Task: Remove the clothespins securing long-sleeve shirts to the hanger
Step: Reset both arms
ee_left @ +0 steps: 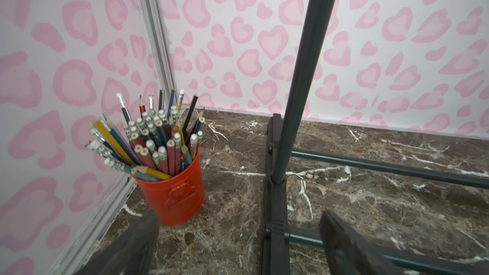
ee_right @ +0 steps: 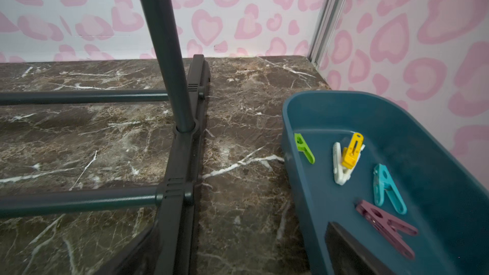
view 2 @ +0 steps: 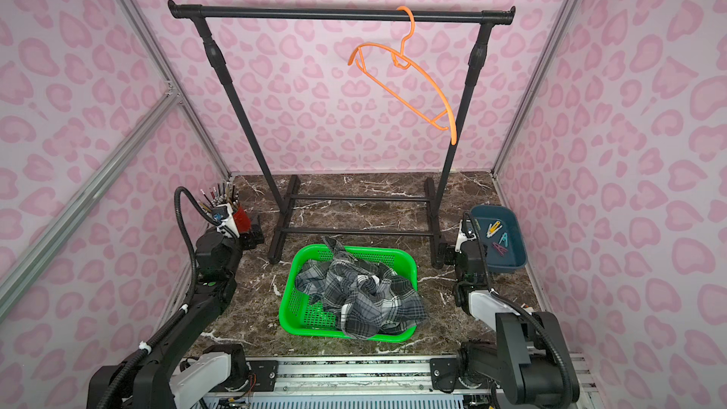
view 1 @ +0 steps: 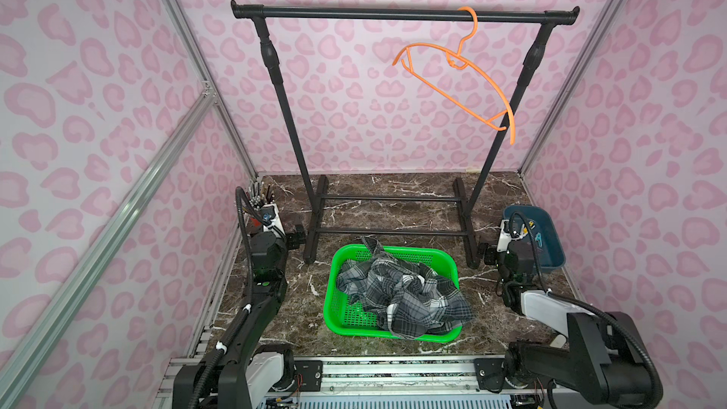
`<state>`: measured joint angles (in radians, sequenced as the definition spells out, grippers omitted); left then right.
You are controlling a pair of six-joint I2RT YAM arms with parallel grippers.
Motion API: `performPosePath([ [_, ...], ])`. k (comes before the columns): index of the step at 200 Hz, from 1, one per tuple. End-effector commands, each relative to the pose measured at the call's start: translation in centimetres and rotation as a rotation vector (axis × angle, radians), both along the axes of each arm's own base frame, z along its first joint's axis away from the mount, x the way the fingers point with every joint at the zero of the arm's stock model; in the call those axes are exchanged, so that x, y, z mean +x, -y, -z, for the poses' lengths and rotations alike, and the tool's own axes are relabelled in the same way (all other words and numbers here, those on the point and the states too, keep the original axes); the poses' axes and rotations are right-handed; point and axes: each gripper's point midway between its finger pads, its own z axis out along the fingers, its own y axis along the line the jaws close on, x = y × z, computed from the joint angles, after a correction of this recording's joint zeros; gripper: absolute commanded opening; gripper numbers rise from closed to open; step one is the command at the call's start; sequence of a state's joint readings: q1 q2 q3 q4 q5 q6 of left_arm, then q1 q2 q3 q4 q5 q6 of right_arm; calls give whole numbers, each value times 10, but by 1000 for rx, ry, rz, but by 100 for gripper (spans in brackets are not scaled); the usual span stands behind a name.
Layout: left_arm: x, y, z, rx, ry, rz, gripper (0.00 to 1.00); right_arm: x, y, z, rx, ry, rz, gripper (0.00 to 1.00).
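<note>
Marble tabletop [view 1: 275, 308]; shirt [view 1: 405, 293] in green basket [view 1: 332, 300]; clothespins [ee_right: 350, 154] in blue bin [ee_right: 436, 181]; both jaws wide.

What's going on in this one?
Nothing is being handled. The thin orange plastic hanger hangs bare on the tall black garment rack, and the grey plaid flannel shirt lies crumpled in the green plastic basket. The yellow plastic clothespin and the white plastic clothespin lie in the dark blue plastic bin. The left gripper and right gripper sit open and empty near the rack's feet.
</note>
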<state>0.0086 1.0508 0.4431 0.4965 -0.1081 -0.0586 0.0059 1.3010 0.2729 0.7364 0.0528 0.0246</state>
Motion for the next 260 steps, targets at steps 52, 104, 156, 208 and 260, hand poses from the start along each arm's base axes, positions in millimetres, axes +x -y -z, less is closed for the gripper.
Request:
performPosePath([
  [52,3,-15,13,30,74,-53,97,13,-29,-10,-62,194,-160,100],
  [104,5,-3,38,-33,25,30,98,16,-31,-6,-68,156,-170,100],
  [156,14,0,71,-30,25,56,97,31,-23,2,-51,72,-120,100],
  [208,18,6,83,-25,-14,92,97,31,-19,2,-51,69,-97,100],
  [260,23,4,85,-31,-32,82,97,32,-17,3,-49,64,-80,100],
])
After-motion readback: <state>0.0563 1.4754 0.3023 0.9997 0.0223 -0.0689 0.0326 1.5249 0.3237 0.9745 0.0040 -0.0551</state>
